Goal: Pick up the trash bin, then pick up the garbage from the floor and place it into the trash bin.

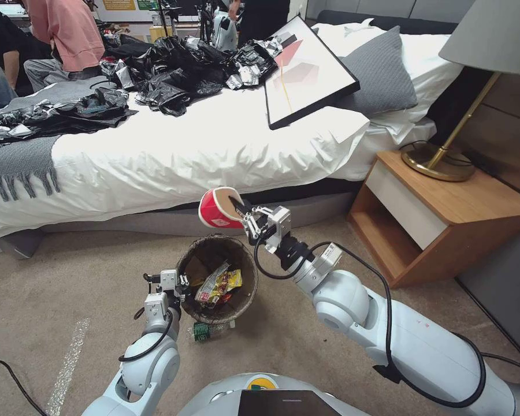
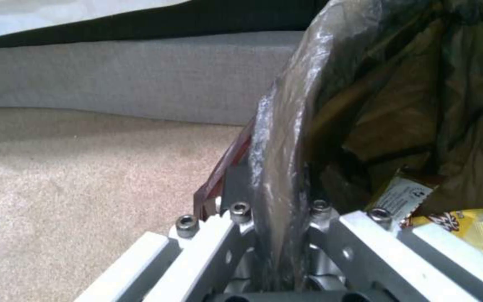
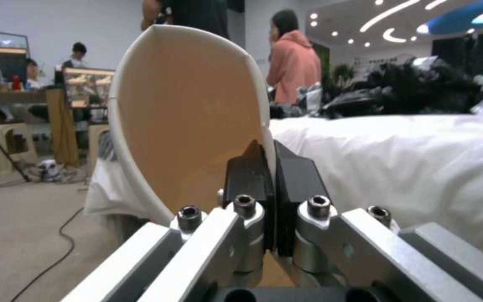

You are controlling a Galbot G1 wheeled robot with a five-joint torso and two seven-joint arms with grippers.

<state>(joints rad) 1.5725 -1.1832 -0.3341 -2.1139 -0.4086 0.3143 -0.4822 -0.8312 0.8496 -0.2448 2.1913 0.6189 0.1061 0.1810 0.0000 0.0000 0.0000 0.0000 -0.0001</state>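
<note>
The trash bin [image 1: 244, 297], round with a dark liner, hangs just above the carpet in front of me, my left gripper [image 1: 182, 284] shut on its near-left rim [image 2: 278, 167]. Inside lie a yellow snack wrapper [image 1: 221, 283] and tan paper [image 1: 195, 270]; the wrapper [image 2: 465, 224] shows in the left wrist view too. My right gripper [image 1: 240, 211] is shut on the rim of a red-and-white noodle cup [image 1: 216, 209], held tilted above the bin's far edge. The cup's pale inside [image 3: 188, 121] faces the right wrist camera. A green-labelled clear bottle [image 1: 205, 331] lies on the carpet beside the bin's near side.
The bed [image 1: 202, 150] stands right behind the bin, its grey base [image 2: 124, 75] close by, with black bags [image 1: 173, 69] and a framed picture [image 1: 306, 72] on top. A wooden nightstand [image 1: 439, 214] with a brass lamp [image 1: 445, 156] stands at the right. Open carpet [image 1: 69, 277] lies to the left.
</note>
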